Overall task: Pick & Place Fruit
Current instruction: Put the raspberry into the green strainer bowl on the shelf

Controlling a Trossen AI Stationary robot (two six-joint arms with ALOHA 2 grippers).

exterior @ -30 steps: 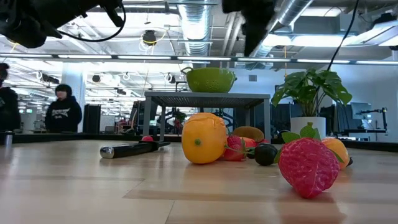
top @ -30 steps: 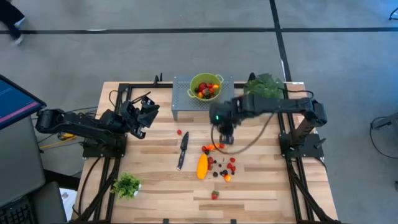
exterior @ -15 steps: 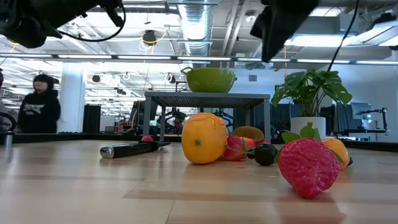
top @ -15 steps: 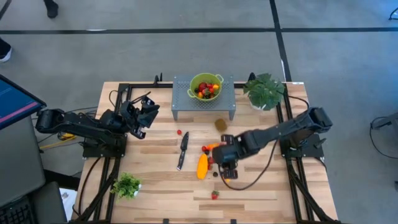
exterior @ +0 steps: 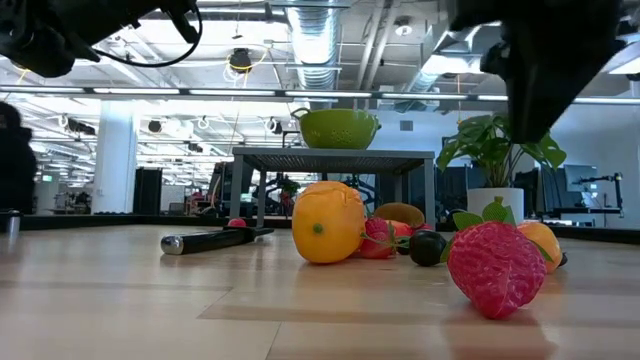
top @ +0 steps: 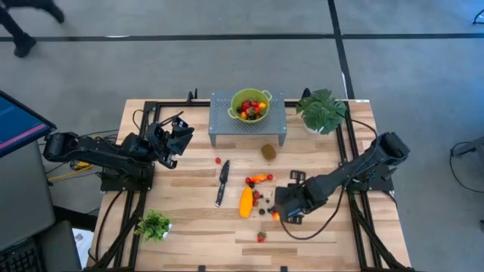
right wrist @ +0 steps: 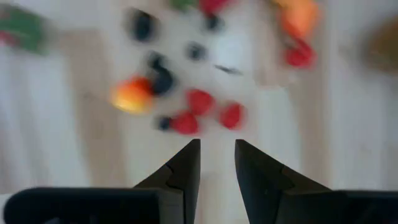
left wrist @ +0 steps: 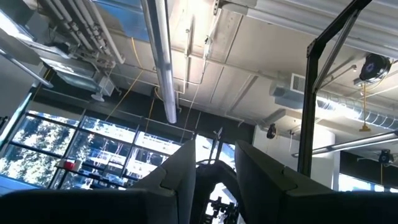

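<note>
The right gripper [top: 286, 212] hovers over the scattered fruit [top: 266, 198] on the surface [top: 189, 219], fingers [right wrist: 184, 163] released with a narrow gap, empty. The pieces lie so close that descending may nudge neighbours and send them rolling. The left gripper [top: 178, 134] waits, fingers parted

Two dark jointed arms, black cables, tapered black fingers [right wrist: 186, 163].
</note>
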